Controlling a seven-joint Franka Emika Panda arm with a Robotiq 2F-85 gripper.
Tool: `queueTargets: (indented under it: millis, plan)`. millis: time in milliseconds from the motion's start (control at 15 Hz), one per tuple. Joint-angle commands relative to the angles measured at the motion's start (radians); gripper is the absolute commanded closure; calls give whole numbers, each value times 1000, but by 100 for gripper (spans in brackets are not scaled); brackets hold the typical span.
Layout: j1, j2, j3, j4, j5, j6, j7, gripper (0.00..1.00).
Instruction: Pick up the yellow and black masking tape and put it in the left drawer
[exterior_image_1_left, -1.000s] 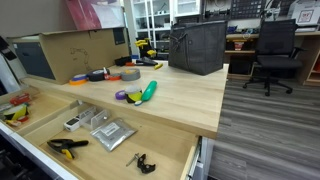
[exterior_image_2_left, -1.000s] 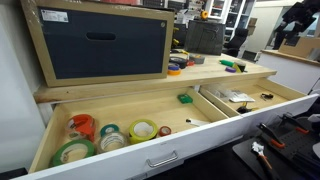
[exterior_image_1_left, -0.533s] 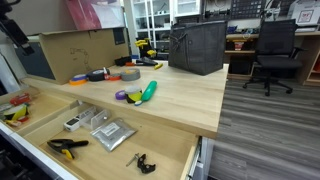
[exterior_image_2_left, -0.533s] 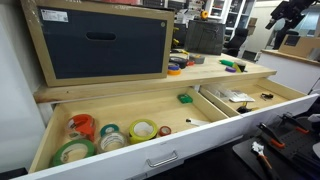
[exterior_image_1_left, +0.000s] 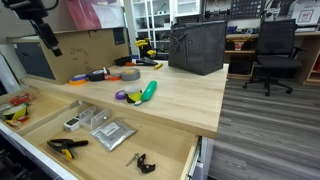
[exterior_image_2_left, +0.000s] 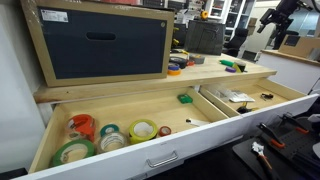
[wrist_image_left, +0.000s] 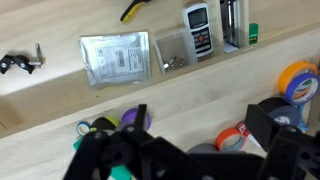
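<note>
At the far left, the left drawer (exterior_image_2_left: 130, 108) is pulled out, and several other tape rolls (exterior_image_2_left: 110, 138) already lie in it, so I judge it is ready to receive one more. A little to the right in an exterior view, my claw (exterior_image_1_left: 47, 42) hangs high in front of the cardboard box (exterior_image_1_left: 85, 48), well above the tabletop (exterior_image_1_left: 190, 95), and touches nothing. The wrist view is blurred, but there the jaws look spread apart with nothing between them.

Further to the right on the tabletop comes the flat orange roll (exterior_image_1_left: 78, 78), then the purple roll (exterior_image_1_left: 120, 96). Just beside the purple roll is the yellow and black masking tape (exterior_image_1_left: 133, 98), which is small here and hard to read. It sits near the front edge, with a green object (exterior_image_1_left: 149, 90) on its other side.

By my judgement no part of the task is done yet, because the tape rests on the tabletop and I am well apart from it. What is left is to travel over it, come down, close on it, lift it, carry it to the left drawer and release it there.
</note>
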Motion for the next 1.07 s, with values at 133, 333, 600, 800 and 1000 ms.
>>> queueTargets:
  millis: [133, 333, 600, 800, 1000]
  plan:
    - [-36, 183, -6, 160, 37, -30, 50, 0]
    - [-53, 260, -17, 220, 57, -33, 69, 0]
    - [-78, 352, -21, 293, 58, -34, 82, 0]
    - [-95, 414, -22, 339, 42, -25, 126, 0]
    - [-109, 473, -24, 380, 30, -11, 182, 0]
